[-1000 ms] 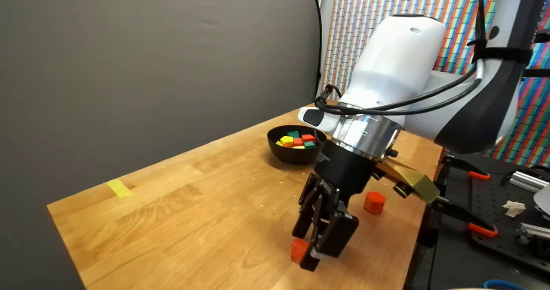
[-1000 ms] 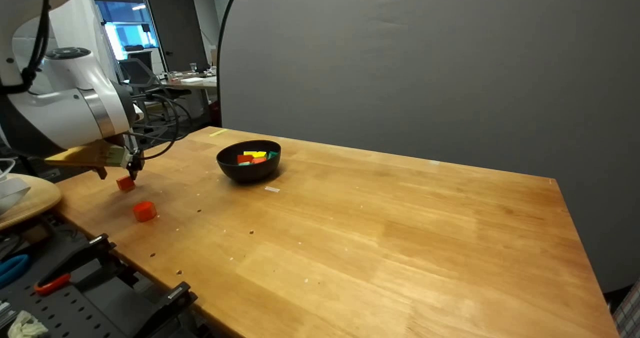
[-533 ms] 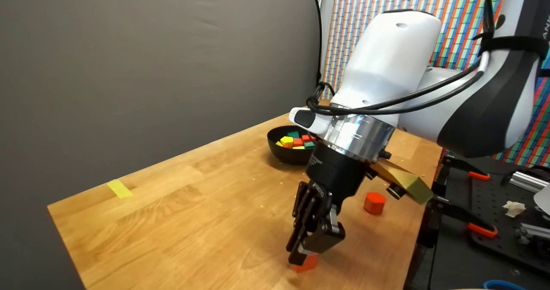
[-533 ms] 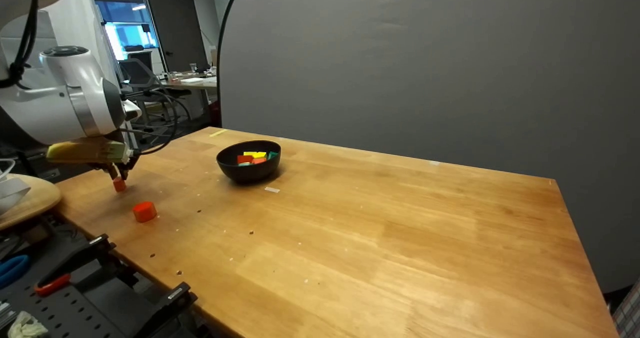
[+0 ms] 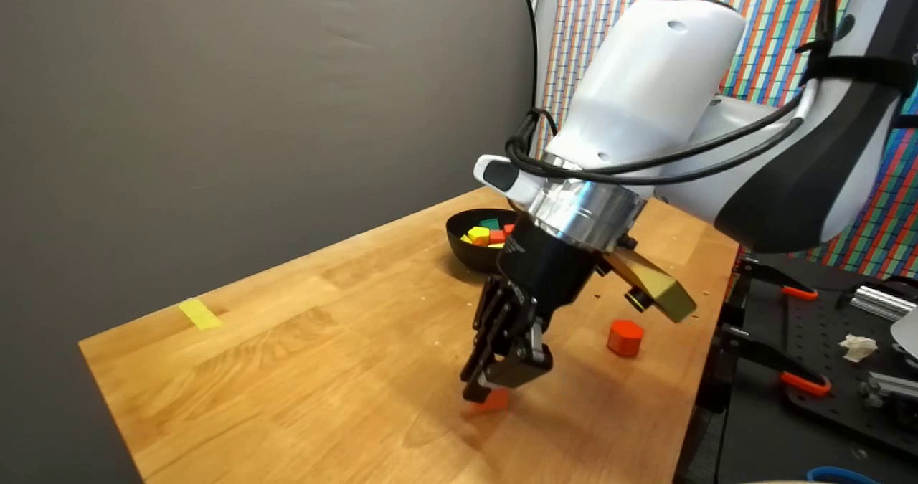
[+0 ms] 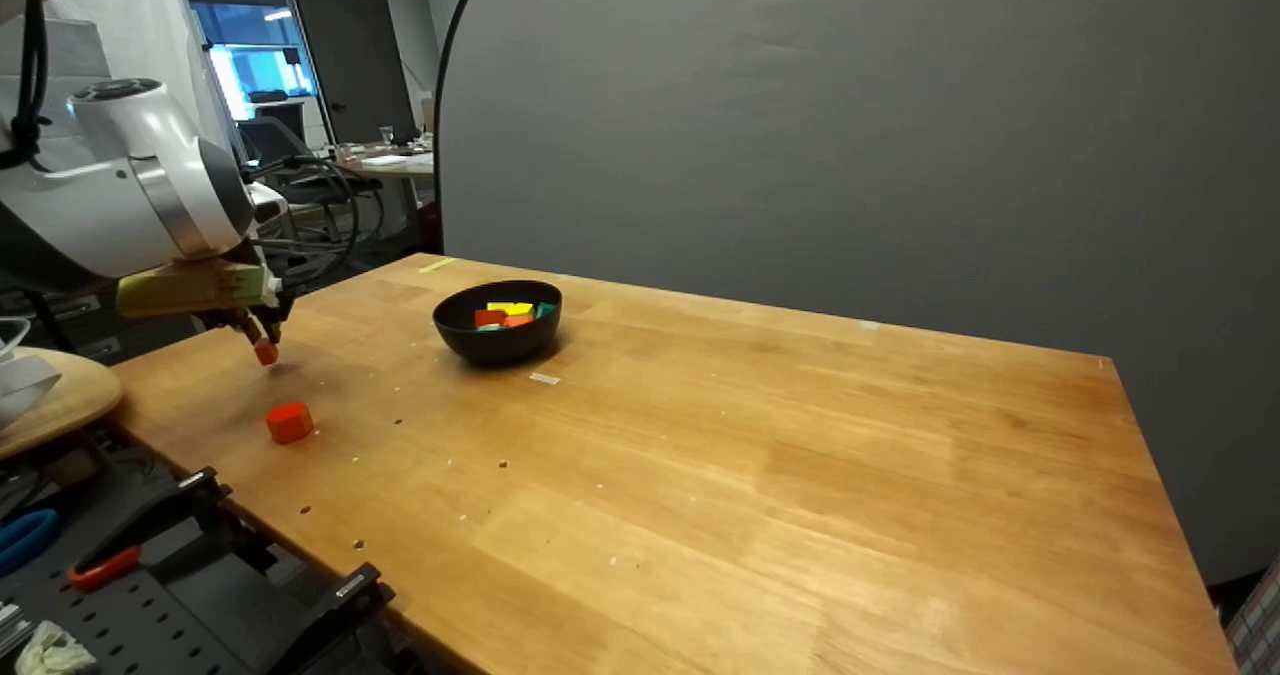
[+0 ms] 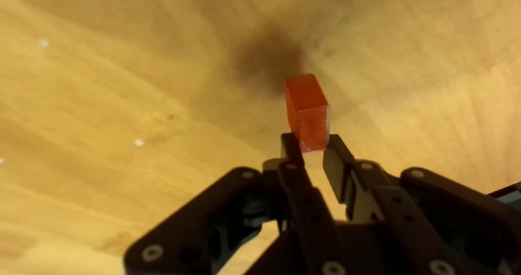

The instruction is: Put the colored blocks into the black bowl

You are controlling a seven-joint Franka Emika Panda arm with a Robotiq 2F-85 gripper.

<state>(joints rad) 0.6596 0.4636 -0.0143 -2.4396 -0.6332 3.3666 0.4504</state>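
An orange-red block (image 7: 312, 124) is pinched between the tips of my gripper (image 7: 312, 146) in the wrist view, most of it jutting out past the fingertips. In the exterior views this held block (image 6: 266, 352) hangs just over the tabletop, its shadow below it. My gripper (image 5: 486, 387) points down at a slant. Another orange-red block (image 5: 625, 338), six-sided, rests on the table by the edge. The black bowl (image 6: 497, 347) stands farther back, holding several blocks, among them a yellow block (image 6: 516, 308) and a green block (image 5: 490, 224). In an exterior view the arm covers part of the bowl.
A pale-yellow strip (image 5: 200, 314) is stuck near the table's far corner. Clamps with orange-red tips (image 5: 805, 383) and a black perforated board (image 5: 860, 405) lie beyond the table edge. A round wooden board (image 6: 70, 405) sits beside the table, and a grey screen (image 6: 860, 155) rises behind it.
My gripper has come down over the orange-red block, closed on it and raised it slightly off the table. The other block and the bowl have stayed put.
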